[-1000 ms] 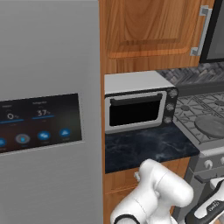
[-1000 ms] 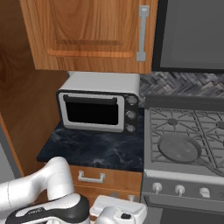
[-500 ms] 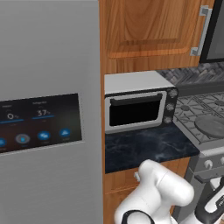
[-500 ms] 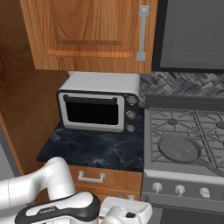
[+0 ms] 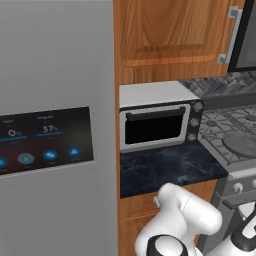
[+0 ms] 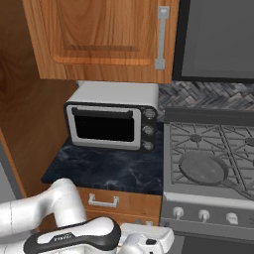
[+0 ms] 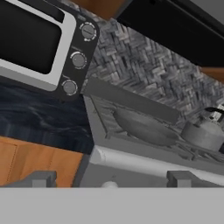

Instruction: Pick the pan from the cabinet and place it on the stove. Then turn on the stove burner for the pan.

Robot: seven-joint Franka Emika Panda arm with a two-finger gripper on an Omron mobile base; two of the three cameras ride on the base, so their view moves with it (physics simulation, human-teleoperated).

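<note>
Pan (image 6: 203, 167) already resting on the stove's (image 6: 243, 196) front-left grate with the cabinet (image 6: 101, 37) door closed, so I judge only the burner knob (image 6: 178, 212) remains; my gripper (image 7: 109, 179) hangs low before the range, apparently empty, its opening unclear.

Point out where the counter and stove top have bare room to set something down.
Free: the dark counter in front of the toaster oven, up to the stove. Crowded: the stove's front left grate, where the pan sits. A pot sits farther along it.
</note>
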